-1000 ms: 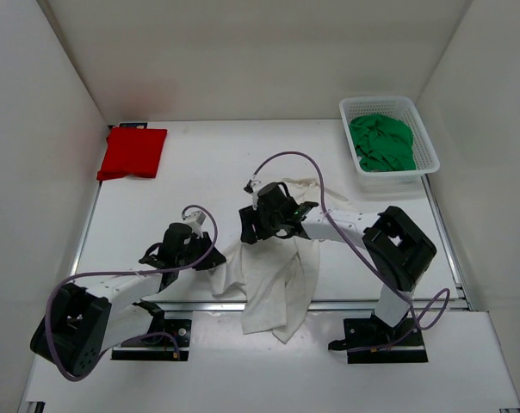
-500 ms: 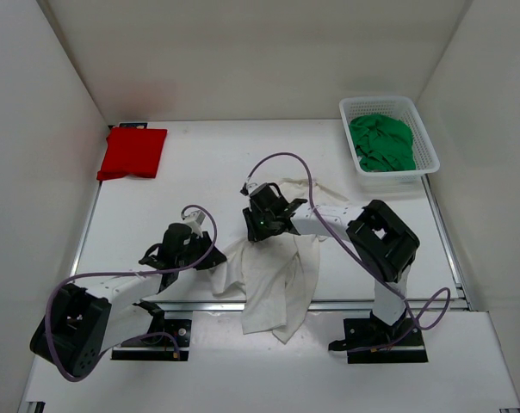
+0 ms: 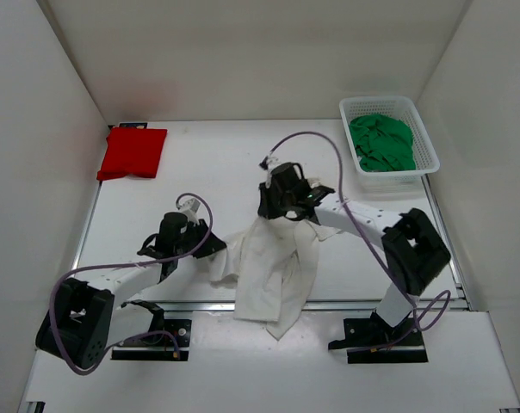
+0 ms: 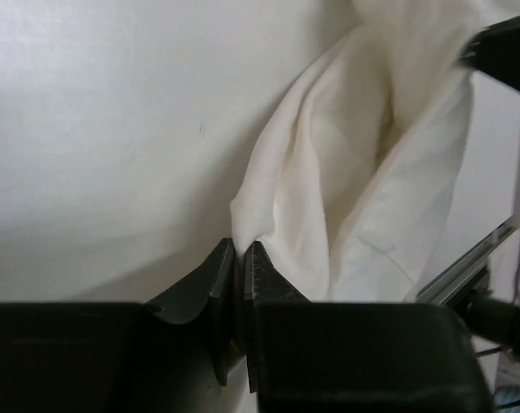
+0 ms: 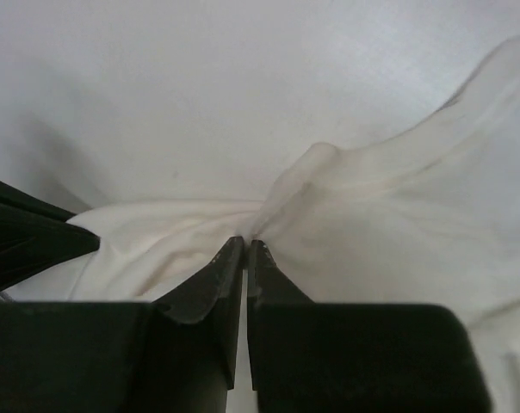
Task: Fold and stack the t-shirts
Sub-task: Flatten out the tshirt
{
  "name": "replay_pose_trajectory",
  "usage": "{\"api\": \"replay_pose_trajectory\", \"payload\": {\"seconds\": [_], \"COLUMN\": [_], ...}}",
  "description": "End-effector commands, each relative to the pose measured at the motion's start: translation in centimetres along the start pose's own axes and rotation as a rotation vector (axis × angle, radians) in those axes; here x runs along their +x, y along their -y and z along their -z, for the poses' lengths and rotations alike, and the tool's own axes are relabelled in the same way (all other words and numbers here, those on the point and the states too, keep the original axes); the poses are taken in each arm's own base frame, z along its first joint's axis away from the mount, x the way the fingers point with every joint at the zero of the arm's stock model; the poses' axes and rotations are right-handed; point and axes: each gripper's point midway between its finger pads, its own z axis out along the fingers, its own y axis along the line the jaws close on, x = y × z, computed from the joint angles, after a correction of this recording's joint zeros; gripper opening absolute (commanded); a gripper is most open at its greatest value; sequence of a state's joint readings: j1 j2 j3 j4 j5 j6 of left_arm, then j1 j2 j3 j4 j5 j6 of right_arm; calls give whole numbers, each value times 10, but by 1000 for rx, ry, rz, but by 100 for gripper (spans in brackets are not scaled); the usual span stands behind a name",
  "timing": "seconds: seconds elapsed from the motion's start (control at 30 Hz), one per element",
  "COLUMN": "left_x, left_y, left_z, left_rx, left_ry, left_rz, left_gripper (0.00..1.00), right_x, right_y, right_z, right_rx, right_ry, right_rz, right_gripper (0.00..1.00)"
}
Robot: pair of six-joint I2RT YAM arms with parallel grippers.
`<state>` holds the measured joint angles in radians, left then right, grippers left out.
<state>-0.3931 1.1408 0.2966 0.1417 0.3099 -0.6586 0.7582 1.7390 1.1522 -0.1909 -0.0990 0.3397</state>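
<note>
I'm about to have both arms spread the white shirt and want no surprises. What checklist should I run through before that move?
1. Hold of left gripper on white shirt: ok, shut on an edge.
2. Hold of right gripper on it: ok, shut on a fold.
3. Lie of the white shirt: not ok, bunched, its lower part lying across the front rail of the table.
4. Bare table beyond it for spreading: ok.
5. Fold of red shirt: ok, folded at the far left corner.
6. Fold of green shirt: not ok, crumpled in the basket.
</note>
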Motion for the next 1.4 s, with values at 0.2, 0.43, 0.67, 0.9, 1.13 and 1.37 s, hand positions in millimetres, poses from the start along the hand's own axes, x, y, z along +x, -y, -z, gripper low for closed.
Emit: {"api": "replay_pose_trajectory", "payload": {"seconds": [0.2,0.43,0.67,0.9,1.13,1.37], "left_x": [-171,-297,-298,-207,-163,-143], "left_y": [74,104,72,-8,-20,-50], "left_z": [34,136,158,83,30,52], "left_rx": [226,278,179,-42,-178,-233], "left_ry": [337,636,658,337,177,302], "left_rz": [115,81,49,64,45,134], "left_gripper": [0,0,0,7,32,99], "right_x": [-238,-337,-202,-57,-56,-99], "right_y": [22,-12,47,138,195,212], "right_z": [134,280,274,207,129,122], "right_rx": [-98,-93,-71,42,122,207], "right_ry": [535,791,754,550,394,460], "right_rz": [-1,136,-67,-375,-512,-463], "right_gripper": [0,0,0,0,0,13]}}
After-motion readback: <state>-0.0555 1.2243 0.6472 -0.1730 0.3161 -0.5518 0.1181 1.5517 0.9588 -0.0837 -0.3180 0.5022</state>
